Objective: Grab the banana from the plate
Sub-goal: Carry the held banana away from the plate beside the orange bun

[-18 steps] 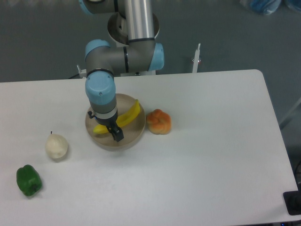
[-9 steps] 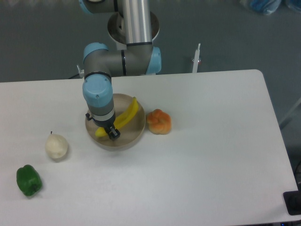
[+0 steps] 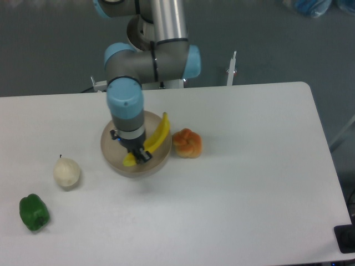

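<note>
Since the earlier frames, the arm and wrist are shifting toward three o'clock, and the banana [image 3: 153,141] is travelling with them, its upper tip now poking out past the plate's rim at about one o'clock; the gripper [image 3: 140,155] is clenching the banana near its lower end, dark fingers [image 3: 145,155] pinching the yellow skin on both sides; whether the fruit is lifting clear of the dish or dragging over it, I cannot tell from this overhead view; the plate [image 3: 111,158] is sitting on the white table [image 3: 249,166] beneath the wrist, partly hidden by the blue-capped joint; the banana is lying over the plate's three o'clock half, slanting from seven o'clock up to one o'clock; an orange lumpy fruit [image 3: 187,143] is resting just beside the plate at three o'clock, near the banana but apart from it; a pale round fruit [image 3: 66,172] is sitting toward eight o'clock of the plate, and a green pepper [image 3: 34,212] is lying farther out the same way, well apart.
</note>
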### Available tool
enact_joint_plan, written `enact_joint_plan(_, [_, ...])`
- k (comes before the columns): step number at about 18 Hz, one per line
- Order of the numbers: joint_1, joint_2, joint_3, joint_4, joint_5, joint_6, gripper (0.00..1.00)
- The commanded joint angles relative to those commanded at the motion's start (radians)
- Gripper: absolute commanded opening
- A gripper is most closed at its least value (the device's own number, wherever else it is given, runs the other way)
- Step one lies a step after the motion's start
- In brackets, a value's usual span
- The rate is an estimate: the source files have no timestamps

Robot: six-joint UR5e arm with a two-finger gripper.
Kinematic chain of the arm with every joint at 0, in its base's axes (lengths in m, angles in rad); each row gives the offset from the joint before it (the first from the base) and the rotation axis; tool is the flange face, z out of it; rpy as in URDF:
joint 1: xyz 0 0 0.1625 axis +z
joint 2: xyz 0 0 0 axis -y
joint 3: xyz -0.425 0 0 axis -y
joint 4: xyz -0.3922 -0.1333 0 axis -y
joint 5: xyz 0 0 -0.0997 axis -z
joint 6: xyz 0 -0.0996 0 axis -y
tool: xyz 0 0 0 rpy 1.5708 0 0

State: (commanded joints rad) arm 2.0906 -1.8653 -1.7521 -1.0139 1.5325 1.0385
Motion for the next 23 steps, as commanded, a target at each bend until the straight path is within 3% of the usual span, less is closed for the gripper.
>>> enact_joint_plan(4, [0.112, -0.044, 0.107, -0.002, -0.008, 0.006, 0.00])
enact_joint_plan(6, [0.169, -0.107, 0.213, -0.011, -0.015, 0.006, 0.00])
enact_joint_plan(10, [0.232, -0.231, 0.341, -0.012, -0.020, 0.037, 0.00])
enact_joint_plan(17, [0.328, -0.272, 0.396, -0.035, -0.009, 0.238, 0.00])
enact_joint_plan(23, [0.342, -0.293, 0.428, -0.048, -0.003, 0.253, 0.00])
